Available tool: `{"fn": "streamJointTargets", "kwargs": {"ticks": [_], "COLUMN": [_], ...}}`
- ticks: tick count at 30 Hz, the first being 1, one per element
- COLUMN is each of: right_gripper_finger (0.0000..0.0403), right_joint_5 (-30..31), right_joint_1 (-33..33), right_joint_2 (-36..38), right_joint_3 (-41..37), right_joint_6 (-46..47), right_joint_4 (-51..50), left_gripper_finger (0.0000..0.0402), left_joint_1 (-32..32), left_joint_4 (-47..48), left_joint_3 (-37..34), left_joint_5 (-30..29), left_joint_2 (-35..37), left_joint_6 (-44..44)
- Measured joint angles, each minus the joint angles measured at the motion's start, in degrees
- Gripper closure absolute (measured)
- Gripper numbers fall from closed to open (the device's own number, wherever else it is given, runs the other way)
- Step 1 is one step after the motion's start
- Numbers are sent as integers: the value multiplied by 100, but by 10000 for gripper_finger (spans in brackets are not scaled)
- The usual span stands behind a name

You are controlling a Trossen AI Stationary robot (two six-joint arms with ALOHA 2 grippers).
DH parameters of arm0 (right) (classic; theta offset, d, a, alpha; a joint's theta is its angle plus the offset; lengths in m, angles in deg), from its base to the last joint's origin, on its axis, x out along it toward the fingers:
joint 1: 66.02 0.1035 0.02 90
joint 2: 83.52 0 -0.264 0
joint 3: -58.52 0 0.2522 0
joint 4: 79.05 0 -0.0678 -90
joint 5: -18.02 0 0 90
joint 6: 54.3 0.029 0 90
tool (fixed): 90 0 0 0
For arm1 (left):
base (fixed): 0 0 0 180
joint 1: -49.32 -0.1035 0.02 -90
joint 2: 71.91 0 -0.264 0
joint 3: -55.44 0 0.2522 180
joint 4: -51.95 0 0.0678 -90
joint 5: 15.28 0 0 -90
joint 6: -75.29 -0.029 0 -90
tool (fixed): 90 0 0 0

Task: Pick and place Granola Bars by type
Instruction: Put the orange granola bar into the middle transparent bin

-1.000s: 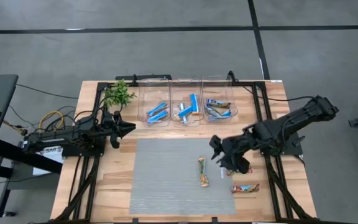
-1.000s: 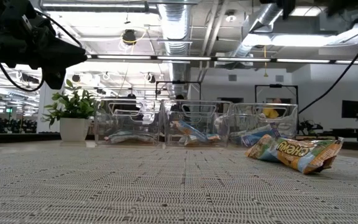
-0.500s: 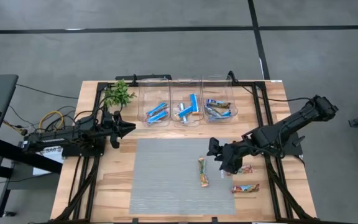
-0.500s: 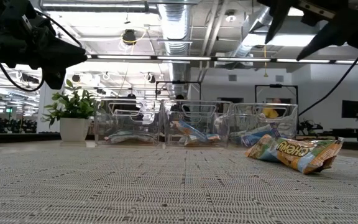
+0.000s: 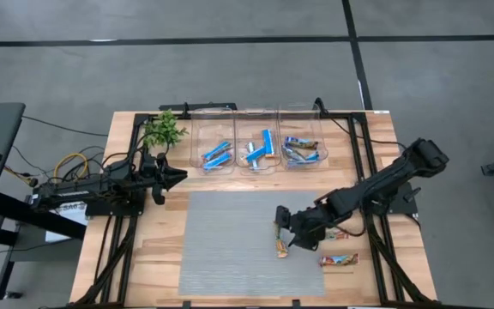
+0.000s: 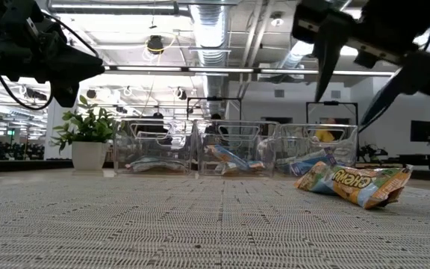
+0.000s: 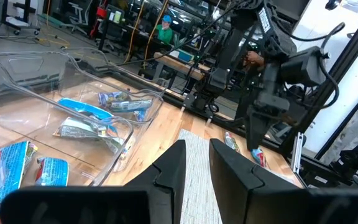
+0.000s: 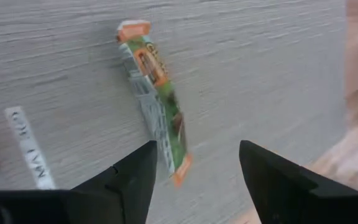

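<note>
A tan and green granola bar [image 5: 280,238] [image 8: 157,106] lies flat on the grey mat [image 5: 230,240]. My right gripper [image 5: 286,230] [image 8: 194,168] hovers open just above it, pointing down at a slant, its fingers on either side of the bar's near end without touching. In the low view the gripper [image 6: 357,71] hangs over the bar [image 6: 357,183]. Two more tan bars [image 5: 339,259] [image 5: 342,233] rest on the wood at the right. My left gripper [image 5: 174,176] [image 7: 196,155] waits level at the table's left, fingers a little apart with nothing between them.
Three clear bins stand in a row at the far edge: two [image 5: 217,142] [image 5: 258,142] with blue bars, one [image 5: 303,142] with mixed wrappers. A potted plant [image 5: 163,130] stands at the far left. A small white strip [image 8: 30,149] lies on the mat beside the bar.
My right gripper has come down and toward the table's left, from above the right part of the mat to just over the bar on the mat. It has rolled about its own axis and stayed open. The bars have not moved.
</note>
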Motion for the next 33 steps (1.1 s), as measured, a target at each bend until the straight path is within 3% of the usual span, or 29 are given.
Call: {"fn": "streamJointTargets", "kwargs": {"ticks": [14,23,33], "right_gripper_finger": [182,183,234], "right_joint_5": [-289,-325,-602], "right_joint_1": [-15,-100,-130], "right_joint_2": [-967,-1559,-1585], "right_joint_3": [28,498,570], "right_joint_6": [-435,-402,-388], "right_joint_4": [386,433,-54], "left_gripper_finger": [339,339,339], "left_joint_1": [-1,-2,0], "left_joint_4": [0,0,0], "left_joint_3": [0,2,1], "left_joint_5": [-1,-2,-1], "left_joint_2": [0,0,1], "left_joint_6": [-1,0,-2]}}
